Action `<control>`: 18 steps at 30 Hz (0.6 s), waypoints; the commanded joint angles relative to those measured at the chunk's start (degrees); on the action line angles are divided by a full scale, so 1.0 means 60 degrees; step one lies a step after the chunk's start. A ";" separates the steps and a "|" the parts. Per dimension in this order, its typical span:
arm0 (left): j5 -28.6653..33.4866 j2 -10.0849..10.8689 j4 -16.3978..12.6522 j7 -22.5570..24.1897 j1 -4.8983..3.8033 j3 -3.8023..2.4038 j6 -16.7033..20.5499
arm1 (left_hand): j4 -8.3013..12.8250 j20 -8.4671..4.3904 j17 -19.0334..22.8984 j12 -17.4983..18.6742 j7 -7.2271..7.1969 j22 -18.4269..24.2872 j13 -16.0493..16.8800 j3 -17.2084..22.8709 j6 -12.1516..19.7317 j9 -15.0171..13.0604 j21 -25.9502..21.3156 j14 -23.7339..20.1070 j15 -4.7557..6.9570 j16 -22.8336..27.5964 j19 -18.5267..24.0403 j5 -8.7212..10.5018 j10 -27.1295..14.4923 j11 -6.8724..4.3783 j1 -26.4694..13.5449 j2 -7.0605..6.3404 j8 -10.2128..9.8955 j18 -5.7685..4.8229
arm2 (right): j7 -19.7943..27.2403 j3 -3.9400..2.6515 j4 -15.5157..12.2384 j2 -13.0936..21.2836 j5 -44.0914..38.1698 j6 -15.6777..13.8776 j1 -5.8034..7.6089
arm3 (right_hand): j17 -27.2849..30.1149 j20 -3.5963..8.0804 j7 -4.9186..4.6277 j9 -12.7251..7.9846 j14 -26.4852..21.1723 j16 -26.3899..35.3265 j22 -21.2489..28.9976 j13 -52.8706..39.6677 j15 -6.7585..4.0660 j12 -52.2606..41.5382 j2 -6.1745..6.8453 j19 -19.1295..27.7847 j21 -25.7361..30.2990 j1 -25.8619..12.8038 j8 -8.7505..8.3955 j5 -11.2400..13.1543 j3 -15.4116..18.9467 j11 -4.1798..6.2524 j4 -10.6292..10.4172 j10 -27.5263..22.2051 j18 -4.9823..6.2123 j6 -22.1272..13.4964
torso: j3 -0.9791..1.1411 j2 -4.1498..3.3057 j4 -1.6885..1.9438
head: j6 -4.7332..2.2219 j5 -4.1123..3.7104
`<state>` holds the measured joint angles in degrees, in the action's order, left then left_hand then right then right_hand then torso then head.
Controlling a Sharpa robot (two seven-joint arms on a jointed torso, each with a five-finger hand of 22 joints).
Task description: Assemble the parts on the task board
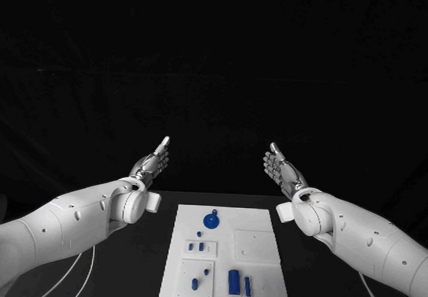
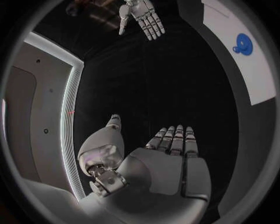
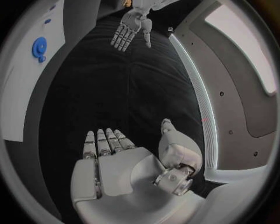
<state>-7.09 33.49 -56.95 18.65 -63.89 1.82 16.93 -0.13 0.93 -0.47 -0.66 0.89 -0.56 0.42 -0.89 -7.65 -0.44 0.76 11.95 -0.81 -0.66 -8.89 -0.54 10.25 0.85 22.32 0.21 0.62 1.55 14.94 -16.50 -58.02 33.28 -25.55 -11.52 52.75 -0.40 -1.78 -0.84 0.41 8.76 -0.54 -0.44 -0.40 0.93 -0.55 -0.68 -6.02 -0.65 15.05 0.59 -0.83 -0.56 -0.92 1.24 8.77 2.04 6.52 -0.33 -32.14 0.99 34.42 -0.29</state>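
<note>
From the head view, your left robot hand (image 1: 153,160) and right robot hand (image 1: 282,168) are raised beyond the far end of the board (image 1: 258,223), palms facing each other, fingers extended and close together, holding nothing; that pose keeps them off the board so you see all of it. The board lies on the surface (image 1: 142,277) between the two arms. On it a round part (image 1: 212,220) sits near the far end, two small parts (image 1: 197,246) lie in a square recess below it, more small ones (image 1: 201,278) in the nearest left recess, and two long parts (image 1: 238,283) lie side by side at the near right. Whether any of these is already seated where it belongs, you cannot tell from here, so the scene fits either end of the job. In the left wrist view, the left palm is flat and released, with the round part (image 2: 244,44) on the board well aside. In the right wrist view, the right robot hand (image 3: 119,170) is likewise flat and empty, the round part (image 3: 39,48) far from it.
</note>
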 commanded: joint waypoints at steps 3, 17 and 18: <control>0.0441 0.0454 -0.1390 0.0739 0.0170 -0.0071 0.1610 | 0.0022 -0.0155 0.0079 0.0110 -0.0148 0.0093 -0.0070 0.0148 0.1275 0.0073 -0.0127 -0.1992 0.0134 0.0110 0.1481 0.0090 -0.1708 -0.0141 -0.3719 -0.0035 -0.0103 -0.0259 | 0.0979 0.0645 -0.1400 0.0471 0.1538 -0.1945 0.0312 | 0.0066 0.0297 0.0141 -0.0068 -0.1460 0.0090 0.0073 0.0066 -0.0155 0.0091 0.0113 0.1004 0.0109 -0.2509 -0.0099 0.0139 0.0094 0.0154 -0.0207 -0.1462 -0.0341 -0.1087 | 0.0055 0.0159 -0.0166 | -0.0007 0.0049; 0.1105 0.1721 -0.5078 0.1742 0.0575 -0.0279 0.4230 | 0.0022 -0.0155 0.0079 0.0110 -0.0148 0.0093 -0.0070 0.0148 0.1275 0.0073 -0.0127 -0.1992 0.0134 0.0110 0.1481 0.0090 -0.1708 -0.0141 -0.3719 -0.0035 -0.0103 -0.0259 | 0.2343 0.2564 -0.4975 0.1775 0.4017 -0.5125 0.1153 | 0.0066 0.0297 0.0141 -0.0068 -0.1460 0.0090 0.0073 0.0066 -0.0155 0.0091 0.0113 0.1004 0.0109 -0.2509 -0.0099 0.0139 0.0094 0.0154 -0.0207 -0.1462 -0.0341 -0.1087 | 0.0055 0.0159 -0.0166 | -0.0007 0.0049; 0.1136 0.1780 -0.5250 0.1789 0.0594 -0.0289 0.4352 | 0.0022 -0.0155 0.0079 0.0110 -0.0148 0.0093 -0.0070 0.0148 0.1275 0.0073 -0.0127 -0.1992 0.0134 0.0110 0.1481 0.0090 -0.1708 -0.0141 -0.3719 -0.0035 -0.0103 -0.0259 | 0.2402 0.2647 -0.5129 0.1831 0.4123 -0.5262 0.1189 | 0.0066 0.0297 0.0141 -0.0068 -0.1460 0.0090 0.0073 0.0066 -0.0155 0.0091 0.0113 0.1004 0.0109 -0.2509 -0.0099 0.0139 0.0094 0.0154 -0.0207 -0.1462 -0.0341 -0.1087 | 0.0055 0.0159 -0.0166 | -0.0007 0.0049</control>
<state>-2.13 43.97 -87.52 25.83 -60.41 0.19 37.38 0.09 -0.01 -0.05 -0.26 -0.01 -0.06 0.05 -0.36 -0.29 -0.05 0.20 0.20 -0.01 -0.40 -0.21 -0.27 0.30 0.00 0.40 0.01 0.39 0.87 25.39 -0.74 -88.00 44.02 -5.59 -37.01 59.72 -0.05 0.00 0.03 0.05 0.27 -0.31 -0.05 -0.05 0.02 -0.20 0.00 -0.30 -0.20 0.31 0.20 -0.40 0.05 0.00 0.31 0.21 0.80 0.22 0.00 -31.19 0.01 34.38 0.01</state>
